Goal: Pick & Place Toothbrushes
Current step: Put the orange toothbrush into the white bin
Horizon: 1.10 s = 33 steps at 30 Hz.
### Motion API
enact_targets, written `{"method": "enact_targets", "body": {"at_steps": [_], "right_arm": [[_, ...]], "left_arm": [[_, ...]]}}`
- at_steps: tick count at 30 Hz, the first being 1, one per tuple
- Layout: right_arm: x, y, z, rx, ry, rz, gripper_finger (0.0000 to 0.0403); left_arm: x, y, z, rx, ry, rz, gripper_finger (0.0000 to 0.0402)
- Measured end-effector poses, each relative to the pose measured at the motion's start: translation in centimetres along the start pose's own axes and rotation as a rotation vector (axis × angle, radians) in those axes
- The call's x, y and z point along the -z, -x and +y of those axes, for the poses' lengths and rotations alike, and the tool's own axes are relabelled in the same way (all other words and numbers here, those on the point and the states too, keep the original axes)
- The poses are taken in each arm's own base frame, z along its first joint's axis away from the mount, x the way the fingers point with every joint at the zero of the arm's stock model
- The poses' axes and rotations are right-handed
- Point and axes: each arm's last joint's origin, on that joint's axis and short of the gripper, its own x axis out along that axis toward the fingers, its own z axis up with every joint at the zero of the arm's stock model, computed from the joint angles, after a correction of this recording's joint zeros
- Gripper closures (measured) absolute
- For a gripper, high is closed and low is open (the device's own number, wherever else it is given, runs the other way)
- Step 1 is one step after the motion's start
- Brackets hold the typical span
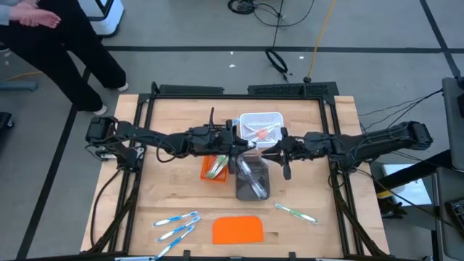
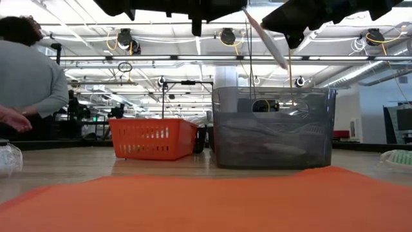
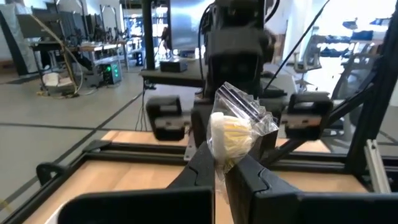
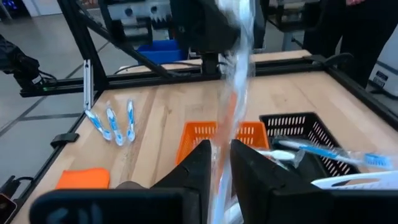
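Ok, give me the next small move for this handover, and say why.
Probably the right gripper should let go and back away. Both grippers pinch the same wrapped toothbrush in the air above the grey bin, the left gripper shut just under its bristle head, so the left one seems to have it.

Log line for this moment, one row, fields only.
left hand: shut on wrapped toothbrush | right hand: same wrapper's other end, grip unclear | position: above grey bin | blue toothbrushes: on table

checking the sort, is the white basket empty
No, in the high view the white basket behind both arms holds orange-pink items, likely toothbrushes, lying inside it.
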Motion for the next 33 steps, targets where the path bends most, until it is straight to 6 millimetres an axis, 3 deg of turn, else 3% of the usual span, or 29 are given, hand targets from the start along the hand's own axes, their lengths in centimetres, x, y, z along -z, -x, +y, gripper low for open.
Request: {"method": "enact_targets", "body": {"at_steps": [7,15,26,33], "right_arm": [[-0.3,1.0,0.0,0.0,0.014,0.004,0.0345],[-0.5,1.4,0.0,-0.001,0.014,-0.009,0.0344],[-0.5,1.4,0.0,-0.002,0.014,-0.01,0.0344],[-0.5,1.4,0.0,-0.002,0.013,-0.01,0.0344]], "left_arm": [[0.2,0.0,0.9,-0.036,-0.006,0.022,0.0398],[0.2,-0.1,3.6,-0.149,-0.021,0.032,0.0398],[-2.8,-1.0,6.4,-0.285,-0.099,0.24,0.0399],[-1.4,-1.7,8.3,-0.318,-0.084,0.263,0.0399]]}}
